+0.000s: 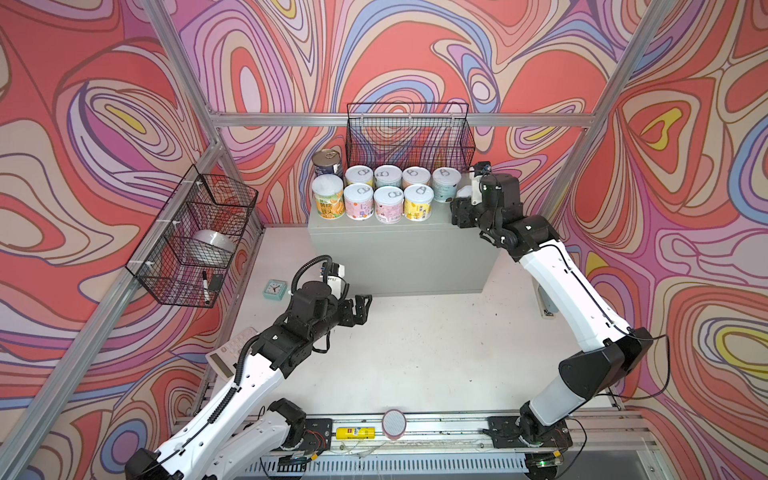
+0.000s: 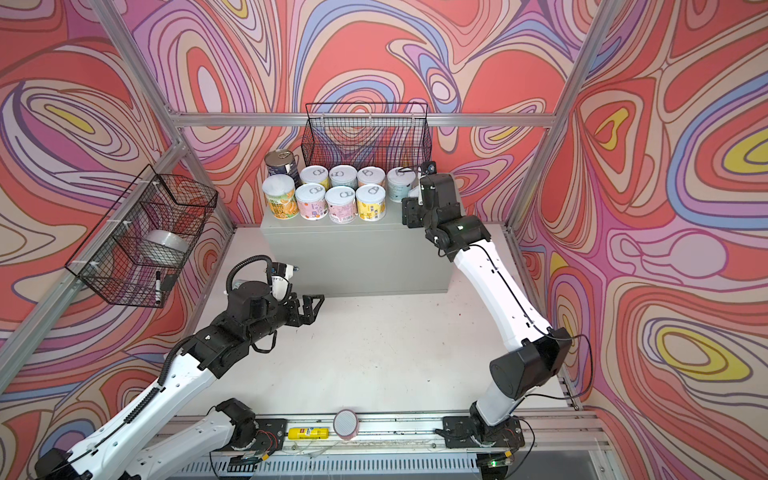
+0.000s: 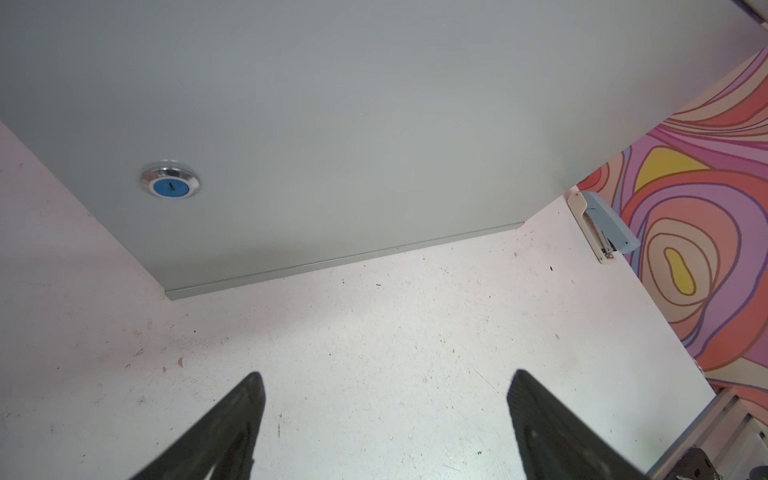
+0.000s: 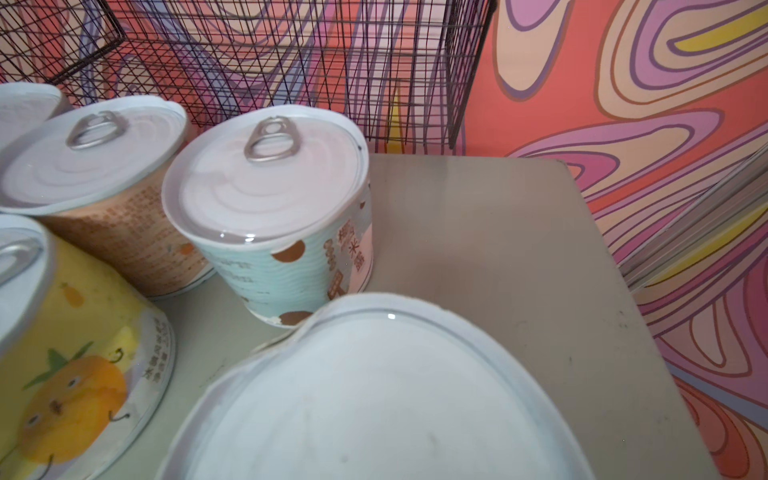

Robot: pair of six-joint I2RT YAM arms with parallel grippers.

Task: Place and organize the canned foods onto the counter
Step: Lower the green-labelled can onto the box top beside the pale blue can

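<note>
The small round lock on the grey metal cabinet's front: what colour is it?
Blue centre in a chrome ring; the small round lock shows best in the left wrist view.

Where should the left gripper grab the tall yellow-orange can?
Grip the yellow-orange can on its upper side wall, coming from the front: upright, it rises above the pink can beside it, its left is clear, and the blue can stands behind.
</note>
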